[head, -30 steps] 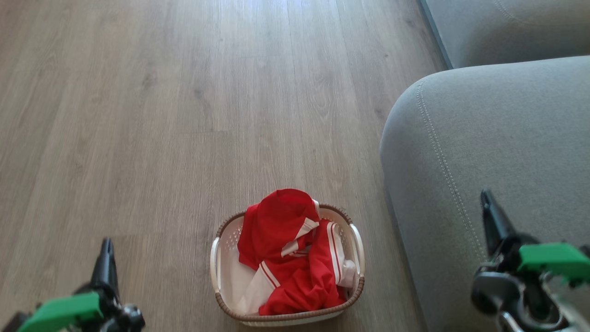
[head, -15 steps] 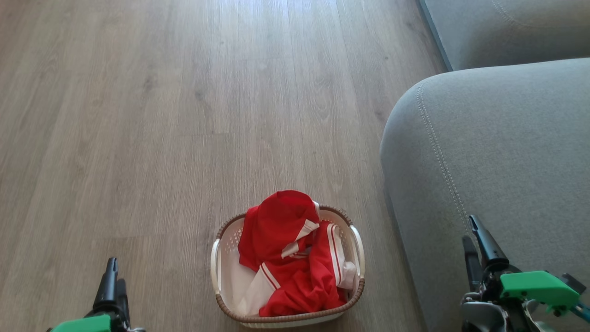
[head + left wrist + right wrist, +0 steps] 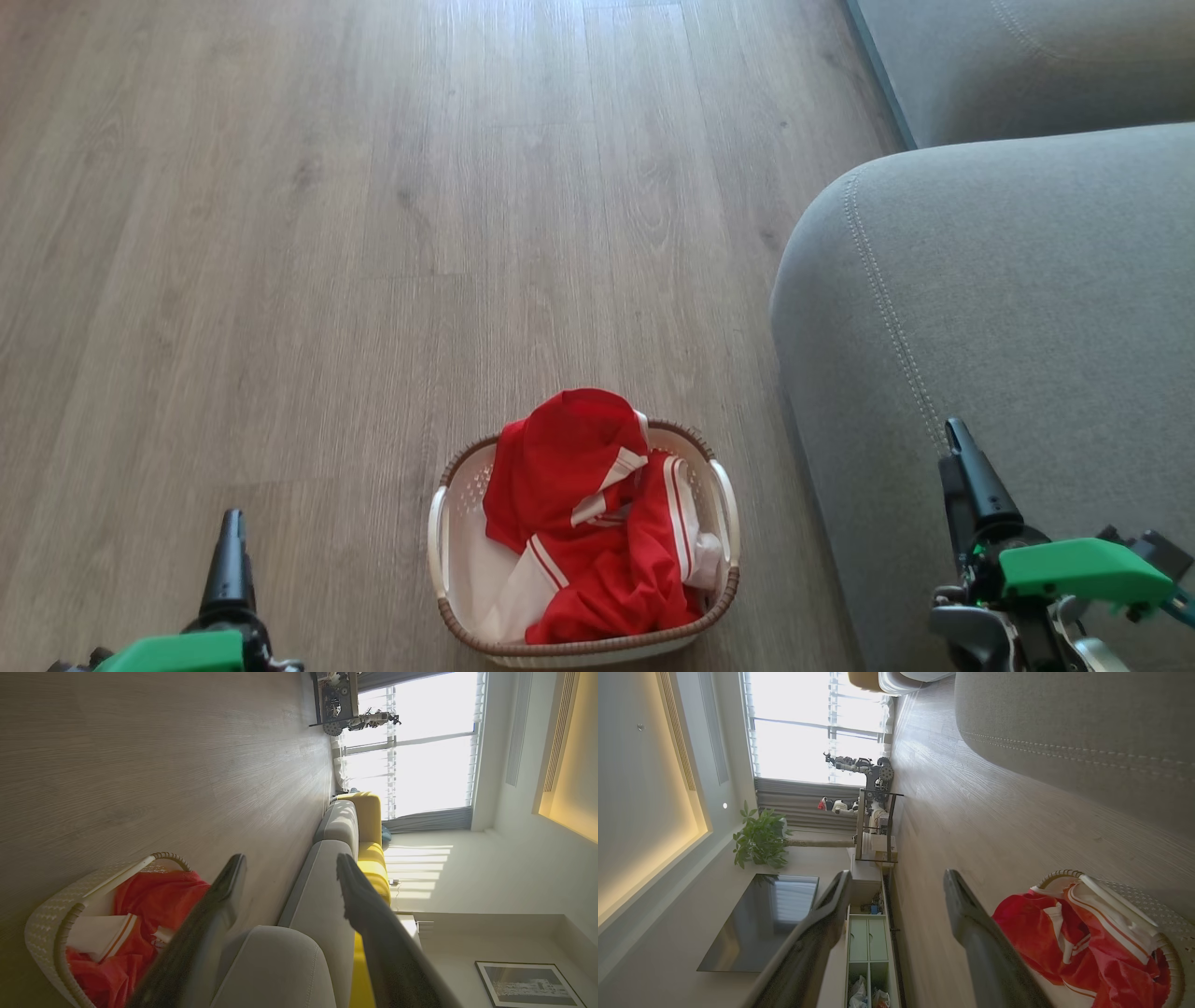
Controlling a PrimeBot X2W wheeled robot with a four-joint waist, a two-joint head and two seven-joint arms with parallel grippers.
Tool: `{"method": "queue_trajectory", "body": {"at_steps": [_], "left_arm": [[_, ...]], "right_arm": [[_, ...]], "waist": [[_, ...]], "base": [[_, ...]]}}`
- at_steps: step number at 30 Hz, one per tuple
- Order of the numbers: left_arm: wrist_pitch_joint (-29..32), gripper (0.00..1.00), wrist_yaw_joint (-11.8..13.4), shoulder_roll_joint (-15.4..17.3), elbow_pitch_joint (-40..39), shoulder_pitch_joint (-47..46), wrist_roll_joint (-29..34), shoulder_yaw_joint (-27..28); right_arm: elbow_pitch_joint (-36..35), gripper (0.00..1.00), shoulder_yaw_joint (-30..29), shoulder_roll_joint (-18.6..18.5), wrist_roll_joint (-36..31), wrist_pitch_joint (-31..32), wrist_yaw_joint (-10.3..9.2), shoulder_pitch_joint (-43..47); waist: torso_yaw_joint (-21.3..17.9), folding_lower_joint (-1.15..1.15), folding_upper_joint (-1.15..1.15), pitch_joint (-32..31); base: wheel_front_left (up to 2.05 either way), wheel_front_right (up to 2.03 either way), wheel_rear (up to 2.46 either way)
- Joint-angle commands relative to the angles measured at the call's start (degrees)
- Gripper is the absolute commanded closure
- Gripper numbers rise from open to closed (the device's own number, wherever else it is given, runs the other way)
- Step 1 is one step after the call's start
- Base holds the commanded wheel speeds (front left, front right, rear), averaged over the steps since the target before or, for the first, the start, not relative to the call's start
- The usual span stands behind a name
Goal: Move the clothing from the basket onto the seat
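Left gripper and right gripper are held empty, fingers spread. Were the clothing pinched shallowly, it could be dropped beside the basket, short of the seat.

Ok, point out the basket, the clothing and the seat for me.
basket [image 3: 435, 541], head view, white handle on its left side.
clothing [image 3: 569, 448], head view, red upper fold.
seat [image 3: 1027, 299], head view, grey cushion top.

Head view: high, facing forward and down onto the floor, with the basket near its lower edge and the seat at right. Wrist views: low, rolled sideways, sighting along the left gripper and right gripper. All three share basket and seat, the wrist views seemingly from opposite flanks.
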Motion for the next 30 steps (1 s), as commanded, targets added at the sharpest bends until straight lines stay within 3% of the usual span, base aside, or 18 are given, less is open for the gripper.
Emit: {"method": "queue_trajectory", "body": {"at_steps": [1, 30], "left_arm": [[-0.58, 0.0, 0.05, 0.51, -2.38, -1.18, 1.45, -0.1], [-5.46, 0.0, 2.23, 0.71, -4.32, 0.08, 29.04, -3.84]], "right_arm": [[-2.35, 0.0, -0.96, -0.19, -2.21, -0.37, 0.0, -2.16], [-3.88, 0.0, -3.98, 3.57, -31.79, -0.79, 0.0, -1.18]], "waist": [[0.01, 0.0, 0.0, -0.04], [0.27, 0.0, 0.0, -0.59]], "base": [[0.0, 0.0, 0.0], [0.0, 0.0, 0.0]]}}
